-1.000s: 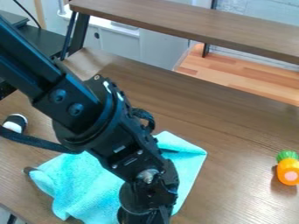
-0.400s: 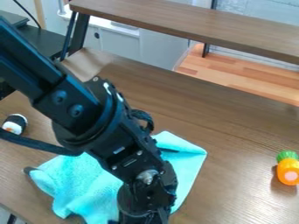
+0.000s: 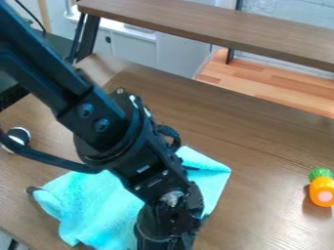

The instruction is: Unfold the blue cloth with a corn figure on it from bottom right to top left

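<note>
The gripper [image 3: 166,233] hangs at the bottom centre of the camera view, over the lower right part of the cloth; its fingertips are hidden. The light blue cloth [image 3: 98,207] lies rumpled on the table, spreading out left of the arm and, on the right, up to a corner near the middle. A dark mark shows on its upper right part. An orange toy [image 3: 322,190] with a green top and a pale round spot sits at the right edge, well apart from the cloth; whether it is the corn figure I cannot tell.
The brown table [image 3: 261,146] lies under everything. A small black-and-white object [image 3: 19,135] sits at the left, partly behind the arm's cable. A raised brown shelf [image 3: 215,24] crosses the top, on a dark leg at the upper left.
The arm and gripper have shifted slightly right and down. The cloth and the orange toy look the same as before.
</note>
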Robot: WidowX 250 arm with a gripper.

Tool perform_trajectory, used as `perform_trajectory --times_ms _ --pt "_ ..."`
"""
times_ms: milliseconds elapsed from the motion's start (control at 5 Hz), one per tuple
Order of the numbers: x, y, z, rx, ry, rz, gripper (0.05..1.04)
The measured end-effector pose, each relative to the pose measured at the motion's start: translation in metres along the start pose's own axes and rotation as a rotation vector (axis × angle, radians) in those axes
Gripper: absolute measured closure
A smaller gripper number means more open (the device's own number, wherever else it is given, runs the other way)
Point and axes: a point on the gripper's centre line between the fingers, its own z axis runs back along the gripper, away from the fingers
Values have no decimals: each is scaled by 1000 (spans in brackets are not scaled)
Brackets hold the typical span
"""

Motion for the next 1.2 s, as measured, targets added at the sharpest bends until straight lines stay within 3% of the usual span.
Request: perform_trajectory --times_ms 200,400,600,800,1200 --pt "0 5 -3 -10 7 5 707" --pt "1 7 -2 -8 6 4 909" --pt "-3 10 -2 15 15 17 1007" --pt "-12 16 12 45 21 53 1030" --pt "-29 72 78 -76 -39 257 1032"
